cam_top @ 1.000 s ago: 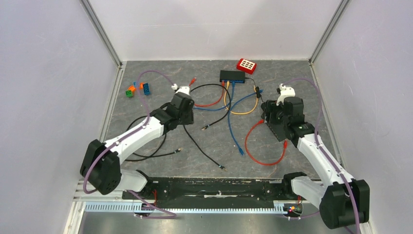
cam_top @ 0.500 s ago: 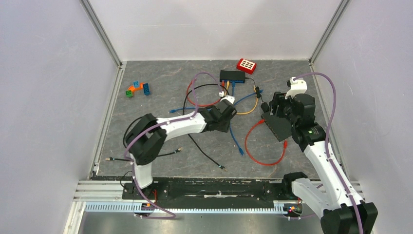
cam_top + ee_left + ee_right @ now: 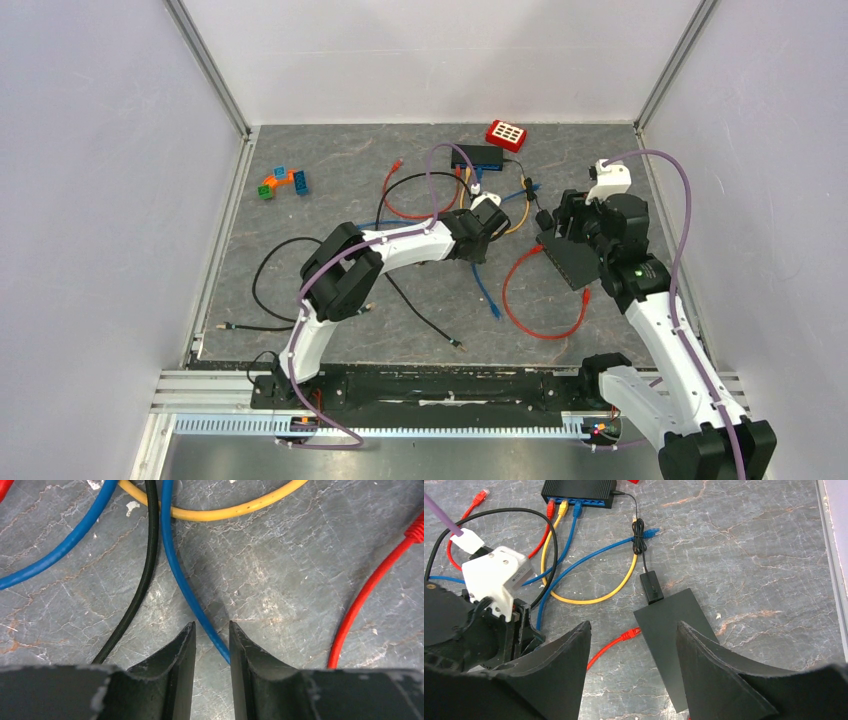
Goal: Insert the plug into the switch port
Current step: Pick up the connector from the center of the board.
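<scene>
The left arm stretches low across the surface (image 3: 330, 150), its left hand (image 3: 211, 626) narrowed astride one blue cable (image 3: 172, 565) (a slit of grey shows beside it). A loose blue plug (image 3: 495, 312) lies nearer the arm bases. The right hand (image 3: 633, 625) hovers open well above a black box (image 3: 666, 640). Three cables sit in the switch (image 3: 579, 487). A second ago the left hand hovered further left

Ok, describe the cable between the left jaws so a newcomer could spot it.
Near the black box-shaped network switch at the far edge of the table, find the thin blue cable with neither end plugged in.
</scene>
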